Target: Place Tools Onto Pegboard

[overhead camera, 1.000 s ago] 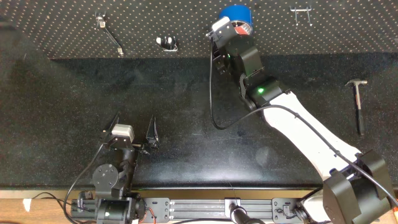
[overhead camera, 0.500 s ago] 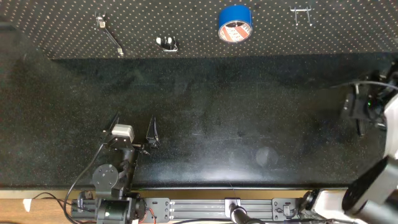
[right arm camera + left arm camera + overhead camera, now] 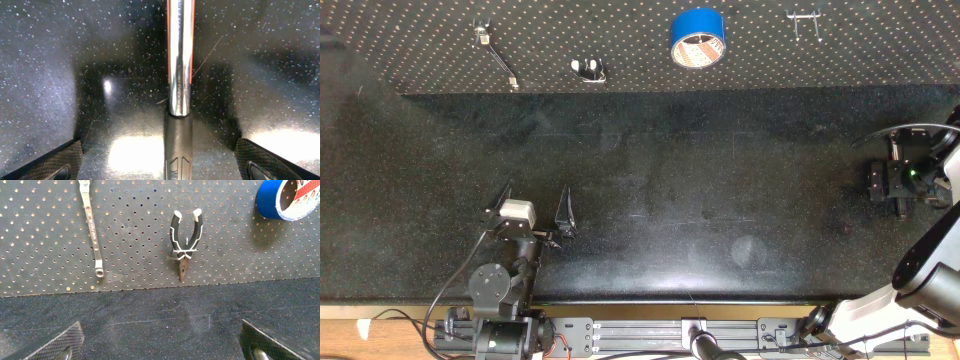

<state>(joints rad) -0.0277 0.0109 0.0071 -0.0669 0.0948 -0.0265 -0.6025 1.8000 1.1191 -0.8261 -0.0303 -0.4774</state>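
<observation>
- Right hand point(image 3: 162, 165): one of two; it sits at the right edge of the top view. Its fingers are spread wide apart, one on either side of the hammer's handle, and neither touches it.
- Hammer point(image 3: 179, 65): one. It lies flat on the counter point(image 3: 720, 180) between those fingers. It has a bright chrome shaft with a thin orange line along one edge, joined to a black moulded grip.
- Left hand point(image 3: 162, 347): the second hand, at the lower left of the top view. Its fingers are spread apart, hold nothing, and point toward the pegboard point(image 3: 620, 30).
- Pegboard: one, perforated, running along the upper edge of the top view.
- Hung on it, from upper left to upper right:
  - one wrench point(image 3: 498, 58);
  - one pair of pliers point(image 3: 588, 69) with black and white handles, nose down;
  - one roll of blue tape point(image 3: 698, 38);
  - one bare metal hook point(image 3: 805, 22).
</observation>
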